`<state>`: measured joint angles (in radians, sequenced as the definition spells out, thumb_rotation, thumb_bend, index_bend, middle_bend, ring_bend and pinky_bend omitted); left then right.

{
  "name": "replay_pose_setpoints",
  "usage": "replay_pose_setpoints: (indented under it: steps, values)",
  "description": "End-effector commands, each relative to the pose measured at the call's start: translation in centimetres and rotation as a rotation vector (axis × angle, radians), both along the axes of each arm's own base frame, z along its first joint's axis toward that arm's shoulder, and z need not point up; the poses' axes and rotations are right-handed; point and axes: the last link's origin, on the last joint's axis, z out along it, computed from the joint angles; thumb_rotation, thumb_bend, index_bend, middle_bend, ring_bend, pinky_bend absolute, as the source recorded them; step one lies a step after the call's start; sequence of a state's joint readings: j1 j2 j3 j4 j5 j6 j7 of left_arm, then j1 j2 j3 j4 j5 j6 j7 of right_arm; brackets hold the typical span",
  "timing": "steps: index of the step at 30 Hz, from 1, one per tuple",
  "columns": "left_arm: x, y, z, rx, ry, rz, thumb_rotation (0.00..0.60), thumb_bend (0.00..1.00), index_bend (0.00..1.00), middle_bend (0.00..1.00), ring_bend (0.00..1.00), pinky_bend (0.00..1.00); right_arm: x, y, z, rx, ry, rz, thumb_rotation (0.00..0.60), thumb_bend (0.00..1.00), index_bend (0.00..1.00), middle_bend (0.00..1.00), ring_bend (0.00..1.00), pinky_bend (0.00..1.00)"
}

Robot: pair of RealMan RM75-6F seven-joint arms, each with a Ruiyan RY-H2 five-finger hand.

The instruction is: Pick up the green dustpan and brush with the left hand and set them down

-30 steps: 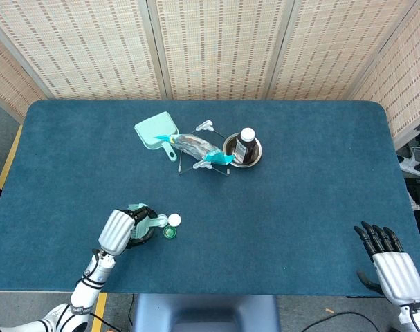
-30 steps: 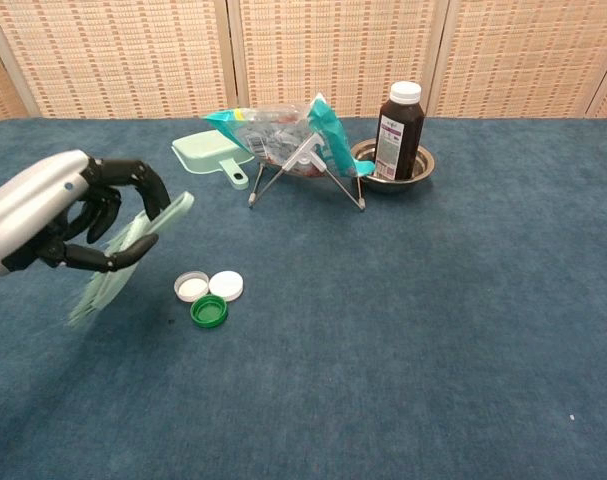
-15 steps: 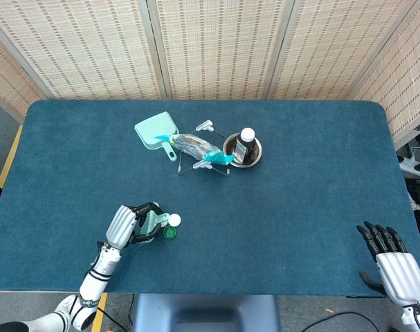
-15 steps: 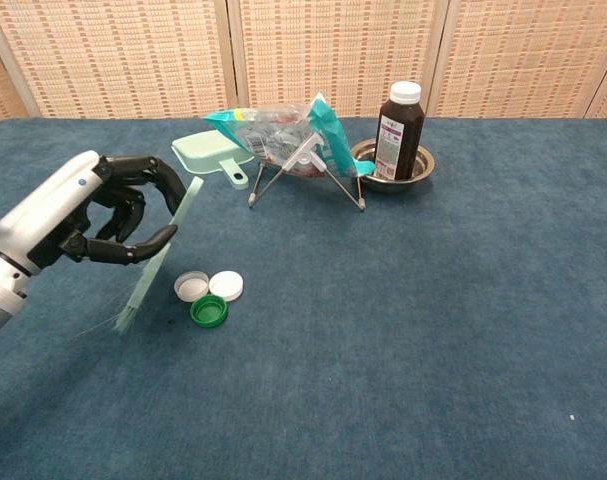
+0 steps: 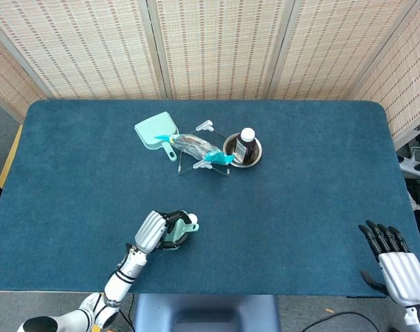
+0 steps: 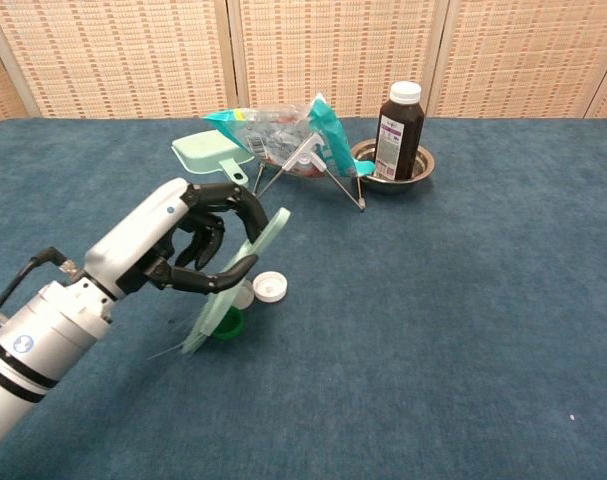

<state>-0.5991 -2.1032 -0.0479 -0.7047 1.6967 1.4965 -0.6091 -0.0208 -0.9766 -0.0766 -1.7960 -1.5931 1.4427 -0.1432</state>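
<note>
My left hand [image 5: 156,233] [image 6: 188,246] grips the pale green brush [image 6: 241,272] [image 5: 176,234] and holds it tilted, bristles down, just above the table. The bristle end hangs over the loose bottle caps. The green dustpan [image 5: 157,131] [image 6: 209,152] lies flat at the back left of the table, handle pointing toward the wire rack, far from the hand. My right hand [image 5: 395,261] hovers at the table's front right corner with its fingers apart and nothing in it; the chest view does not show it.
A white cap [image 6: 270,287] [image 5: 193,225], a green cap [image 6: 226,325] and another white cap [image 6: 242,296] lie under the brush. A wire rack with a plastic bag [image 6: 283,130] [image 5: 198,146] and a brown bottle [image 6: 400,118] [image 5: 246,144] in a metal bowl [image 6: 421,163] stand behind.
My left hand has carried the brush to the right, from beside the caps to over them. All three caps have shifted right. The right hand has stayed put.
</note>
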Motion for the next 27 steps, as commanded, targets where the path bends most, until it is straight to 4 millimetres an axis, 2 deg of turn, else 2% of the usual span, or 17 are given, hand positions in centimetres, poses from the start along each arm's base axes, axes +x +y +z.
replay_pose_setpoints:
  steps: [1,9,11,15,20,24,27]
  values:
    - [1.3,-0.3,-0.8,-0.021,-0.011,-0.024,0.600,0.74,0.76,0.89,0.77,0.87,0.0,0.0,0.1,-0.001,-0.002,0.001,0.600,0.21,0.00,0.00,0.00,0.00]
    - [5.0,-1.7,-2.5,-0.063,-0.056,-0.097,0.600,0.74,0.76,0.89,0.77,0.87,-0.2,-0.1,0.4,-0.009,-0.010,-0.003,0.600,0.21,0.00,0.00,0.00,0.00]
    - [5.5,-1.8,-2.2,-0.047,-0.068,-0.117,0.600,0.74,0.75,0.89,0.77,0.87,-0.2,-0.1,0.5,-0.010,-0.011,-0.003,0.600,0.21,0.00,0.00,0.00,0.00]
    - [5.5,-1.3,0.0,0.046,-0.072,-0.160,0.600,0.74,0.76,0.89,0.77,0.87,-0.2,-0.1,0.6,-0.013,-0.013,-0.003,0.600,0.21,0.00,0.00,0.00,0.00]
    - [3.2,-0.4,3.5,0.168,-0.006,-0.157,0.600,0.74,0.76,0.89,0.76,0.87,-0.2,0.0,0.4,-0.004,-0.009,-0.001,0.600,0.21,0.00,0.00,0.00,0.00]
    - [-0.9,0.1,5.5,0.263,0.196,-0.093,0.600,0.73,0.76,0.89,0.77,0.87,0.0,0.1,0.2,0.000,-0.004,0.002,0.600,0.21,0.00,0.00,0.00,0.00]
    - [-4.0,-0.2,6.2,0.303,0.368,-0.037,0.600,0.73,0.76,0.90,0.77,0.88,0.1,0.2,0.1,-0.001,-0.002,0.003,0.600,0.21,0.00,0.00,0.00,0.00]
